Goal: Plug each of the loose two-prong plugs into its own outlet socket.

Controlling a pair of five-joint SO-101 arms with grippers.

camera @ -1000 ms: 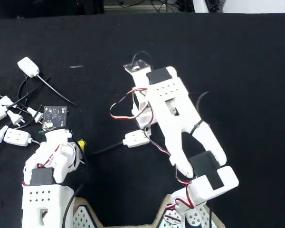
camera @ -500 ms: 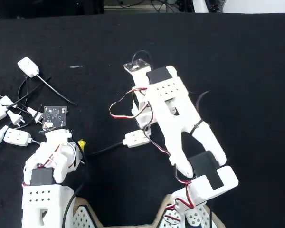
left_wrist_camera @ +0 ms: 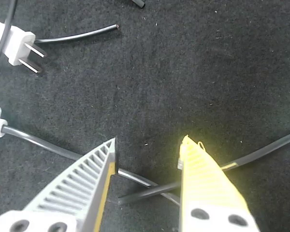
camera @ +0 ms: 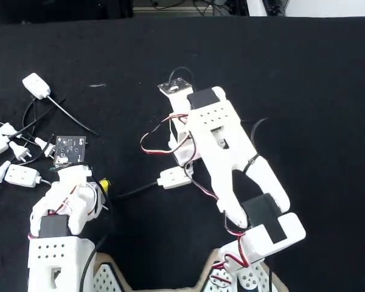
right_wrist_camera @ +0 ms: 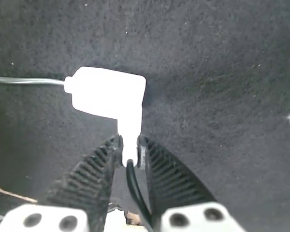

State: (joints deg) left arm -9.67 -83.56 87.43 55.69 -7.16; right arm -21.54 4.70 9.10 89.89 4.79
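Observation:
My right gripper [right_wrist_camera: 129, 151] is shut on a white plug [right_wrist_camera: 130, 137] that is joined to a white outlet socket [right_wrist_camera: 108, 94] lying on the black mat. In the high view that socket [camera: 173, 177] lies mid-table under the right gripper [camera: 184, 163]. My left gripper [left_wrist_camera: 147, 147] hangs open just above the mat with crossed black cables [left_wrist_camera: 140, 181] between its fingers. A loose two-prong plug [left_wrist_camera: 15, 44] lies a short way beyond it. Several loose plugs [camera: 18, 151] and sockets [camera: 21, 175] are clustered at the table's left, next to the left gripper [camera: 97, 188].
Another white socket [camera: 36, 85] lies at the far left with its cable trailing toward the cluster. A grey cable [right_wrist_camera: 26, 81] runs out of the held socket. The black mat [camera: 304, 91] spreads bare to the right and back.

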